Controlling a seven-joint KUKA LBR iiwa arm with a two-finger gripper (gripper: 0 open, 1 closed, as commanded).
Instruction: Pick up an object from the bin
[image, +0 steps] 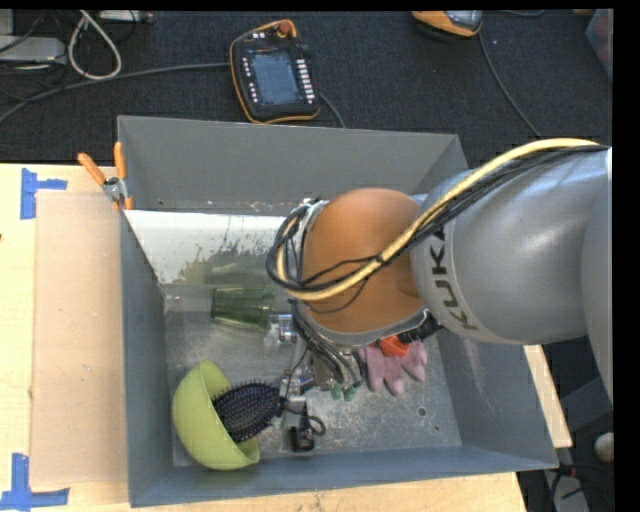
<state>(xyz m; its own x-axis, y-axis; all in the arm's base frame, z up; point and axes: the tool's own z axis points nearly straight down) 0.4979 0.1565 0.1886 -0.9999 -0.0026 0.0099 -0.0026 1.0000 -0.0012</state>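
My gripper (303, 388) hangs low in the bin's front middle, under the arm's wrist. Just to its left lies a black hairbrush (246, 408), its bristled head resting in the mouth of a lime-green bowl (200, 420) that is tipped on its side in the front left corner. A small black piece (301, 436) lies on the floor right below the gripper. A pink soft thing (396, 368) with a red-orange bit (394, 347) sits close on the gripper's right, partly hidden by the arm.
A clear green bottle (240, 307) lies on its side toward the back left, by the sloping wall. The arm and its orange cover hide the bin's middle and right.
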